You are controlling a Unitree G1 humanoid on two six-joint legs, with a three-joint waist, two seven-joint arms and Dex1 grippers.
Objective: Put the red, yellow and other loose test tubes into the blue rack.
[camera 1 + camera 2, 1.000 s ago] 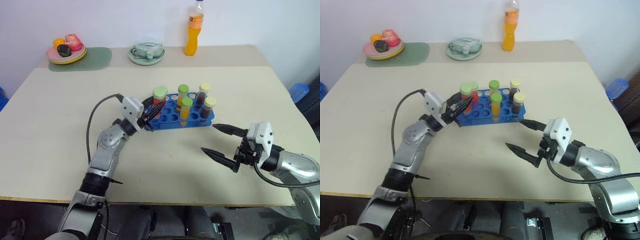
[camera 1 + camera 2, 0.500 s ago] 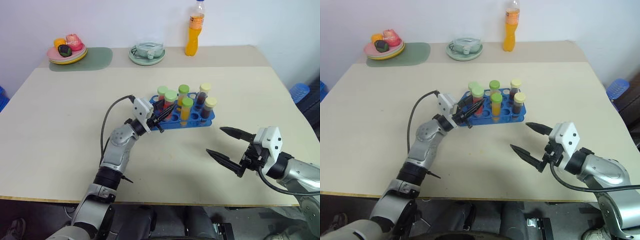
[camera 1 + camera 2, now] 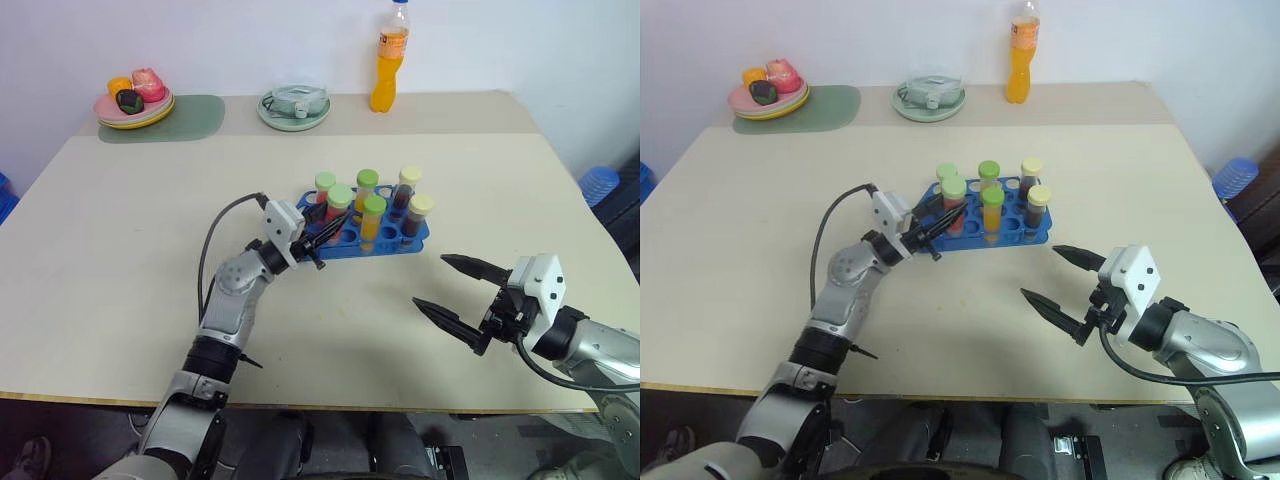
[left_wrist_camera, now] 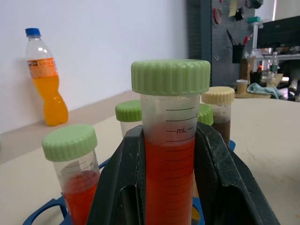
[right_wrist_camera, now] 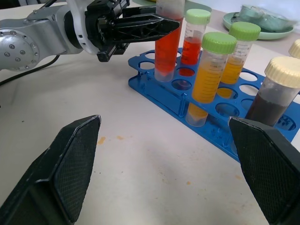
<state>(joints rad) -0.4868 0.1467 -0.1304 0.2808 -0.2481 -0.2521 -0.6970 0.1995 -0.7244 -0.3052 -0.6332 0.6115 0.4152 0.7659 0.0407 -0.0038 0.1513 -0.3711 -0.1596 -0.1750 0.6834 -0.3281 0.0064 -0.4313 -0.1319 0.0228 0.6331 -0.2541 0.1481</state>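
The blue rack [image 3: 346,248] lies mid-table with several capped tubes standing in it. My left gripper [image 3: 322,233] is shut on a green-capped tube of red liquid [image 3: 339,203]. The tube is upright, and its lower end [image 5: 164,75] is held just above the rack's near left part. Both black fingers [image 4: 220,173] clamp this tube [image 4: 169,159] in the left wrist view. My right gripper [image 3: 430,280] hovers open over bare table to the right of the rack, nearer to me, holding nothing. Its wide-spread fingers [image 5: 70,164] point toward the rack [image 5: 154,91].
An orange drink bottle [image 3: 388,55] and a pale green dish [image 3: 293,108] stand at the table's far edge. A plate of toy food [image 3: 133,100] rests on a green mat [image 3: 195,115] at the far left. A blue stool [image 3: 598,183] stands beyond the right edge.
My left gripper carried the red tube rightward and down to just above the rack's near left part, then held almost still. My right gripper drifted slightly right and nearer, still open.
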